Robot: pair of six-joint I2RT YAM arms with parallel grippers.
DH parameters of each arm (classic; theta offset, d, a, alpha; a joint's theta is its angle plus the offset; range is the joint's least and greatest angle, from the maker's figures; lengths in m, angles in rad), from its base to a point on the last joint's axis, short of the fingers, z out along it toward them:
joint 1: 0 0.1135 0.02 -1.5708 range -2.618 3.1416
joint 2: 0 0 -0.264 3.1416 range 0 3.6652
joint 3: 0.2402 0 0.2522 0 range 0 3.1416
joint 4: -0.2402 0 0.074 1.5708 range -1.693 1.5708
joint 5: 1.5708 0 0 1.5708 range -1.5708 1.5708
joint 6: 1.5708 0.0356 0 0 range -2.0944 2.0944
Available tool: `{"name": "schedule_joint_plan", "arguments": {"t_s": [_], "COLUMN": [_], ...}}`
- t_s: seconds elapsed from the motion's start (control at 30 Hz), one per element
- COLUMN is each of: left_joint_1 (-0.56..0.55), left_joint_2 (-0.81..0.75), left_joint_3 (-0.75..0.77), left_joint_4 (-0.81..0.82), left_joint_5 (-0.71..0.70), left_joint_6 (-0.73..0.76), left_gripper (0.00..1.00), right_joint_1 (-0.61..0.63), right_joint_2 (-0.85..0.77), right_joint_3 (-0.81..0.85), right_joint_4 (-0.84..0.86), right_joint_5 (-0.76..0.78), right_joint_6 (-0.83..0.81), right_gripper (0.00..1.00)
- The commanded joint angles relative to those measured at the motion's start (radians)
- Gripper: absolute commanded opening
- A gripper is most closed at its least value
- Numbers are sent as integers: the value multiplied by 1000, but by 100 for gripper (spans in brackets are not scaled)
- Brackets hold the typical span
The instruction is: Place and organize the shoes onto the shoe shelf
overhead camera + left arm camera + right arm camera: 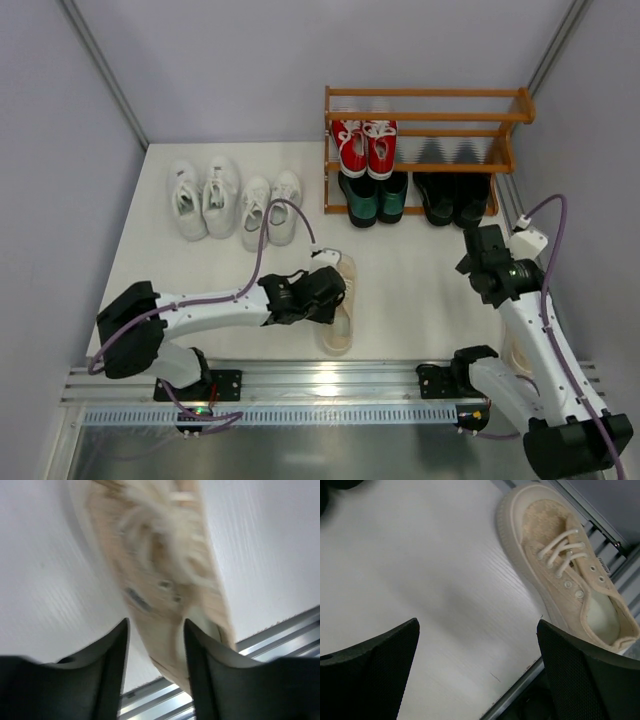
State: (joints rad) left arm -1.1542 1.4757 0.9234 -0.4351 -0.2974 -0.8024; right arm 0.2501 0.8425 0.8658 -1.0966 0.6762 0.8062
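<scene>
White table point(420, 290); shoe shelf point(425, 118) at far right, partly filled. Cream shoe point(160, 565) near centre: left gripper point(155, 625) fingers narrowly parted astride it, grip not determinable; second cream shoe point(565, 575) below right gripper point(477, 625), fingers spread wide, empty. Step judged: shelving the cream pair; next calls for a firm pinch, then a lift.

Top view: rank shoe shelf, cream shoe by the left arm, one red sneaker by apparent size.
1. shoe shelf
2. cream shoe, nearer the camera
3. red sneaker, partly hidden by the shelf
</scene>
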Motion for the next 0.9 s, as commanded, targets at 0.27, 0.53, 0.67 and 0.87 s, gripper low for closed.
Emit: {"name": "schedule_joint_plan", "arguments": {"t_s": [0.27, 0.53, 0.67, 0.87], "left_joint_1": [-1, 1, -1, -1], "left_joint_2": [-340, -554, -666, -778], "left_joint_3": [-41, -86, -112, -124], "left_joint_4": [-114, -217, -272, -310], "left_joint_5": [-31, -46, -69, -77], "left_joint_6": [26, -3, -17, -38], "left_gripper": [98, 100, 100, 100], "right_joint_1": [-460, -733, -755, -764], "right_joint_2": [147, 226, 288, 408], "right_joint_3": [18, 13, 9, -4], "right_joint_4": [29, 56, 67, 104], "right_joint_5": [-173, -264, -283, -358], "right_joint_6": [-147, -251, -271, -297], "right_gripper": [100, 100, 100, 100]}}
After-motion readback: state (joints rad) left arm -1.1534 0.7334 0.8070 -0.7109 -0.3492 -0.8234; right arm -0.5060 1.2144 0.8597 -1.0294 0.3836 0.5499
